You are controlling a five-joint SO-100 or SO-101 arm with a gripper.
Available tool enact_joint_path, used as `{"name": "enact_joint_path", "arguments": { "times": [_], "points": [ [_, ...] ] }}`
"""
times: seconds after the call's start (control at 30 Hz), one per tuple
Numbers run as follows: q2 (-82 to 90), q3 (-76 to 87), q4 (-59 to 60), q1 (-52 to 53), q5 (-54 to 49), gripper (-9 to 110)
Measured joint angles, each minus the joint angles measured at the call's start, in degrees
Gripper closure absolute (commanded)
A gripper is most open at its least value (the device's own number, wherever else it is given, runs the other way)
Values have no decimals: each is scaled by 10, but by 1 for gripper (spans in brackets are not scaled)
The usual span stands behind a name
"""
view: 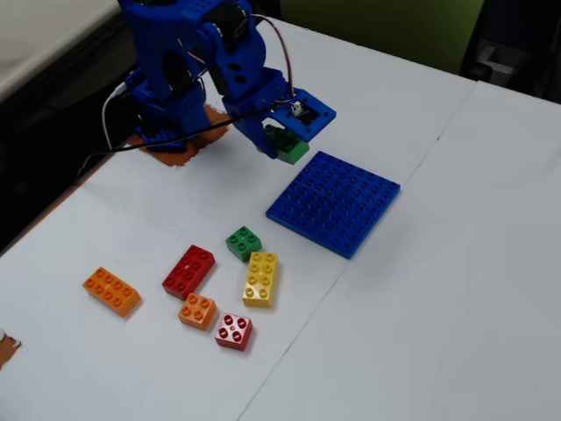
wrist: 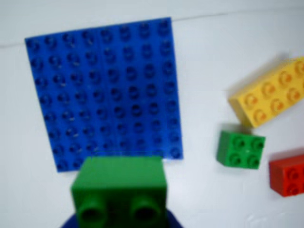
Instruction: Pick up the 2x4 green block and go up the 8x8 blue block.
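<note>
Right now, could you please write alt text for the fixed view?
A blue robot arm's gripper holds the green block above a white table, beside a flat blue baseplate. Loose green, yellow, red and orange bricks lie in front.

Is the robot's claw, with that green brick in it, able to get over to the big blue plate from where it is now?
Probably yes. The gripper holds the 2x4 green block in the air just beside the 8x8 blue block, whose studded top is bare, and nothing stands between them.

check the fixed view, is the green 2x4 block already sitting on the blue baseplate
No, the gripper holds the 2x4 green block off the table, beside the blue baseplate.
</note>
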Motion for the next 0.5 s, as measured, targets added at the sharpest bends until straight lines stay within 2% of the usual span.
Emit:
{"name": "enact_joint_path", "arguments": {
  "times": [0.13, 0.5],
  "points": [
    [-66, -143, 65, -13, 2, 101],
    [-187, -164, 1, -15, -22, 101]
  ]
}}
